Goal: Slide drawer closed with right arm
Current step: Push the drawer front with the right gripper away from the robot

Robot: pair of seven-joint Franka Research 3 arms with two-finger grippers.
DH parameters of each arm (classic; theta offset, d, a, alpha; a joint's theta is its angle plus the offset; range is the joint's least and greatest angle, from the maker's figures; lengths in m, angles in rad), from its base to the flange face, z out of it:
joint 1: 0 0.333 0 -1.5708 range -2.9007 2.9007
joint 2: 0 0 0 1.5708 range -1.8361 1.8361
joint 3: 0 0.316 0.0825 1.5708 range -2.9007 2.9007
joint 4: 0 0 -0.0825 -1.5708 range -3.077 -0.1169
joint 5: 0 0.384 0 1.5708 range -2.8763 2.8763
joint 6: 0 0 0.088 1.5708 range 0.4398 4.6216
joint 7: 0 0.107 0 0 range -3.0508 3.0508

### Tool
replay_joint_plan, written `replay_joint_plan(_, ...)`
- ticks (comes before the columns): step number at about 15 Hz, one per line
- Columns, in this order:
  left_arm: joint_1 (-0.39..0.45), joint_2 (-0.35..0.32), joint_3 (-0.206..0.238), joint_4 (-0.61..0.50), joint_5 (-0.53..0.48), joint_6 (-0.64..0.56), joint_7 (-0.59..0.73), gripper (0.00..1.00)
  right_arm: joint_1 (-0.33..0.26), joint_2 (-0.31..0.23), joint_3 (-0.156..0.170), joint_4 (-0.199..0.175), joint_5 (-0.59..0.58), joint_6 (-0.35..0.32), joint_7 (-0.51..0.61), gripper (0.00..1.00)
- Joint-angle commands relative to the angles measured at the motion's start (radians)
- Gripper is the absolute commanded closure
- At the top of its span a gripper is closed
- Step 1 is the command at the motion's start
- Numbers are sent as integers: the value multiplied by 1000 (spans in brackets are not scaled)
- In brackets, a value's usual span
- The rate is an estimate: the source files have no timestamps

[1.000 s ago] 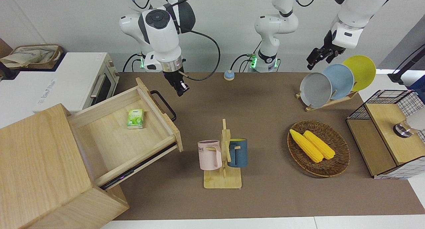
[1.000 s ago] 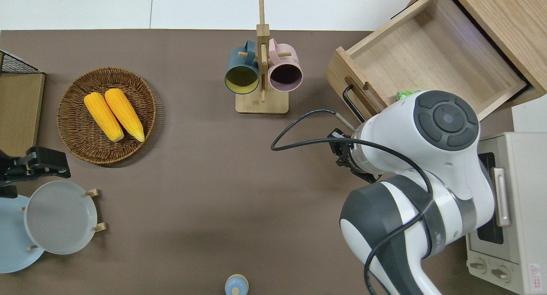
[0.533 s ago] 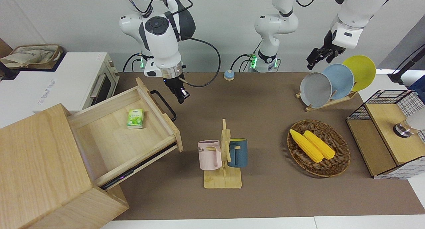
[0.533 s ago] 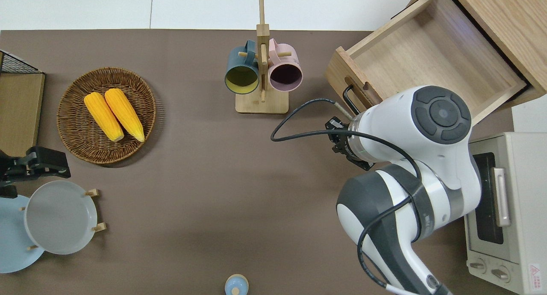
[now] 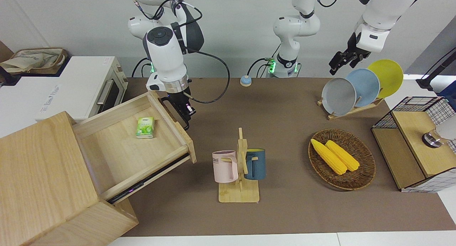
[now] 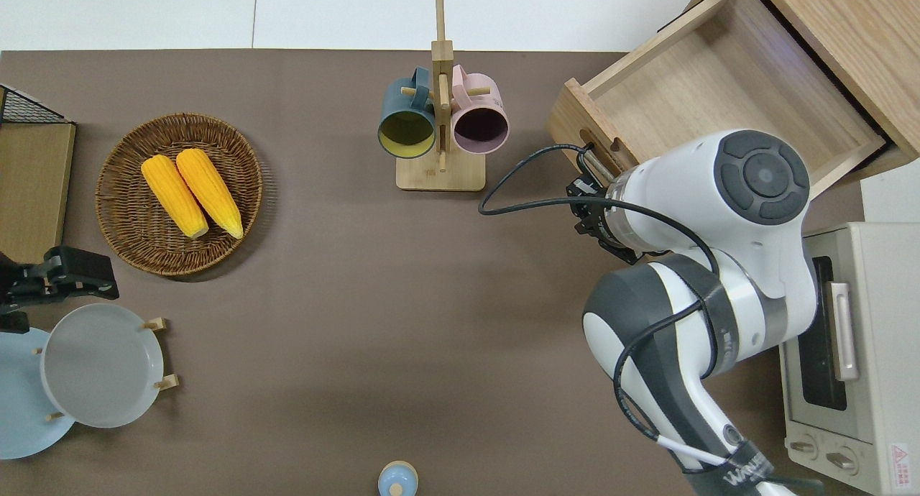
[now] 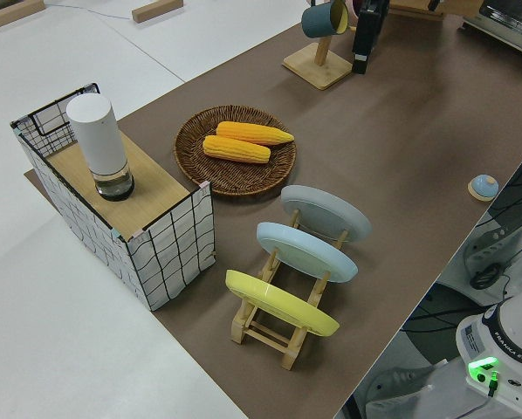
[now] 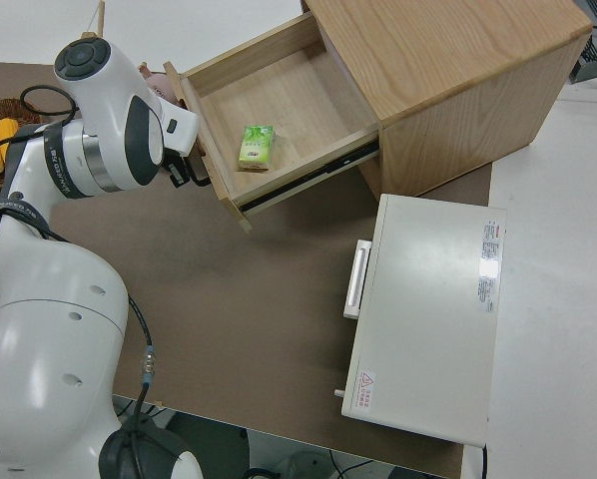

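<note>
- Overhead view: the drawer [image 6: 719,93] is a wide, shallow tray of pale, grained wood, pulled well out of a boxy cabinet [image 6: 855,43] of the same wood at the right arm's end of the tabletop [image 6: 345,280], which is covered in a matt brown mat.
- A thin black metal bar handle [image 5: 177,114] runs along the drawer's front panel. 1 small green carton [image 5: 145,127] lies flat on the drawer floor.
- The drawer sits skewed on the tabletop: its front panel is its long side and faces the middle of the tabletop, angled toward the robots.
- The right arm [image 6: 719,266], glossy white with a silver wrist band, brings the right hand [image 5: 184,111] down at the handle, by the end nearer the robots. Its black fingers point down and sit right at the bar; I cannot tell whether they touch it, but they are shut.
- The left arm is parked, and I cannot tell the state of the left hand [image 5: 341,61].
- A white toaster oven [image 6: 855,352] stands nearer the robots than the cabinet.
</note>
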Motion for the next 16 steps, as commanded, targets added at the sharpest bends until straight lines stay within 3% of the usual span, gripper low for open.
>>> replay_joint_plan(1, -4, -8, 5, 0, -4, -2, 10, 7, -24, 22, 10, 21, -43, 21, -34, 1000)
replay_joint_plan(6, -4, -8, 5, 0, -4, -2, 10, 7, -64, 46, 8, 48, -92, 52, -56, 1000)
replay_joint_plan(11, -4, -8, 5, 0, -4, -2, 10, 7, -130, 105, 8, 130, -112, 58, -90, 1000)
replay_joint_plan(16, -4, -8, 5, 0, -4, -2, 10, 7, -180, 120, 8, 134, -140, 121, -134, 1000)
